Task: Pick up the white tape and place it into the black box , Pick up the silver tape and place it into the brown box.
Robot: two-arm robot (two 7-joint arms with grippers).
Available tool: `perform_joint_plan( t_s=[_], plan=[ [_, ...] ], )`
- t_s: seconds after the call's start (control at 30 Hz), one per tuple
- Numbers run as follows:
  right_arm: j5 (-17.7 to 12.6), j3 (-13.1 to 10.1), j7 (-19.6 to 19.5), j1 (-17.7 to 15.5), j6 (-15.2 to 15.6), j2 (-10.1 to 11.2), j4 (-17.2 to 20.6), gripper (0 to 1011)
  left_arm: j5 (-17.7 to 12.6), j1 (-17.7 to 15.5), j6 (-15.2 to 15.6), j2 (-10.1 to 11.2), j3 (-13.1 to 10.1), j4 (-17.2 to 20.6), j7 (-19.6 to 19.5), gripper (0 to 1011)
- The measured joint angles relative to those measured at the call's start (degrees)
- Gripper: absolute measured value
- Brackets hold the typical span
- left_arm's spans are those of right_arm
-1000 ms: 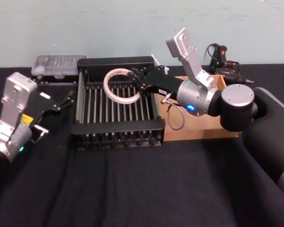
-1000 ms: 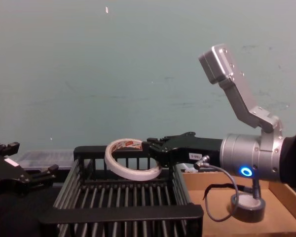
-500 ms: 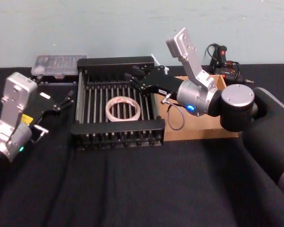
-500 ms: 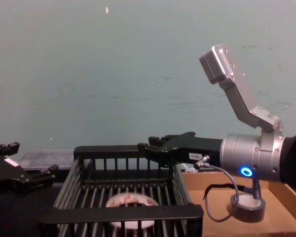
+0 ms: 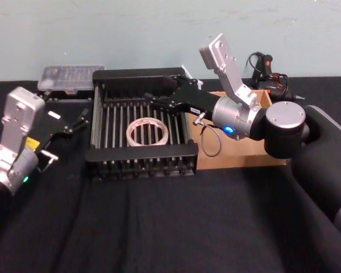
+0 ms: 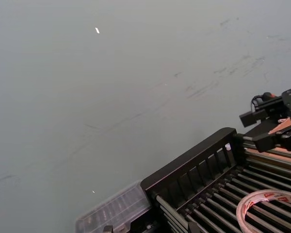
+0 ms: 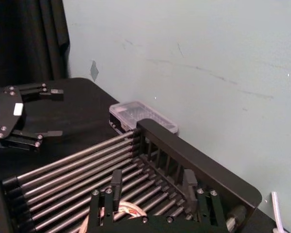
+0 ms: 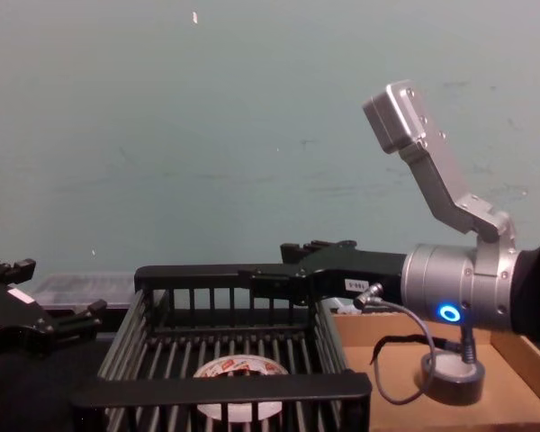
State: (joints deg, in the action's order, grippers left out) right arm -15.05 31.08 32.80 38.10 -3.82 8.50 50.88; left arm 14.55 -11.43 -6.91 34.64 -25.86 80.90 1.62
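I find the black box (image 5: 141, 153), a slatted plastic crate with barred floor and thick flat rims, at centre table, with the brown box (image 5: 244, 153), a shallow tan cardboard tray, touching its right side. The right gripper (image 5: 150, 101) hangs over the crate's far right corner, fingers spread wide and holding nothing. The white tape (image 5: 147, 132), a thin-walled ring with red print inside, lies flat on the crate bars below and nearer me than those fingers, so I judge that half of the task done. The silver tape (image 8: 451, 376), a small thick dull-grey roll, sits flat in the tray under the right forearm (hole upward, so no long axis to align to); it lies nearer me and right of the fingers. The left gripper (image 5: 68, 126) rests parked left of the crate, fingers apart.
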Motion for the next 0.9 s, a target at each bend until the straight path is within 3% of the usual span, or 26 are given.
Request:
perform_joint_plan(
  t_s=[0.13,0.33,0.73,0.9],
  plan=[
    [-0.2,-0.5,-0.3,-1.7,0.4,0.9,3.1,900,0.0,0.0,0.0,0.0,0.0,0.0,0.0,1001],
    [-0.7,-1.3,-1.1,-4.2,0.7,2.2,7.4,1002,0.0,0.0,0.0,0.0,0.0,0.0,0.0,1001],
    [-1.0,-3.8,-6.9,-13.9,1.3,5.9,20.6,1002,0.0,0.0,0.0,0.0,0.0,0.0,0.0,1001],
    [-0.5,-6.4,-11.2,-20.9,0.6,7.6,27.7,1002,0.0,0.0,0.0,0.0,0.0,0.0,0.0,1001]
  ],
)
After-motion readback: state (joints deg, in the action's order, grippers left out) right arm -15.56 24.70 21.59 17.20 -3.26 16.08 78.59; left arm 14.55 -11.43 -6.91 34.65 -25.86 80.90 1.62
